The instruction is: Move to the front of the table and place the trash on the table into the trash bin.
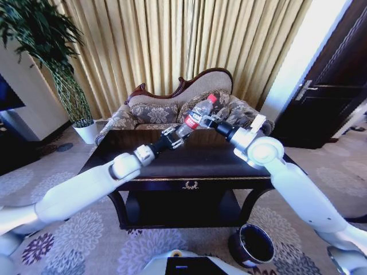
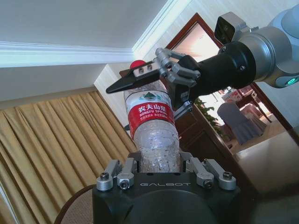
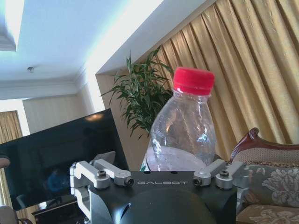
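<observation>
Bottle: we hold the clear plastic water bottle, red cap up and tilted, in the air above the table, both arms meeting on it.
Left gripper: our left gripper is clamped around the bottle's lower end; the left wrist view shows the base seated between its fingers.
Right gripper: our right gripper is at the upper half, near the label; its fingers straddle the neck, wide open, and do not press but only bracket it.
Bin: the trash bin stands on the carpet by the table's front right leg, well below and apart from the bottle.
Risk, handover: if one side lets go before the other grips firmly, we judge the bottle slips to the tabletop or floor.
Risk, squeeze: thin empty plastic may buckle and pop out.
Risk, pull: both arms tugging apart could twist it loose.
</observation>
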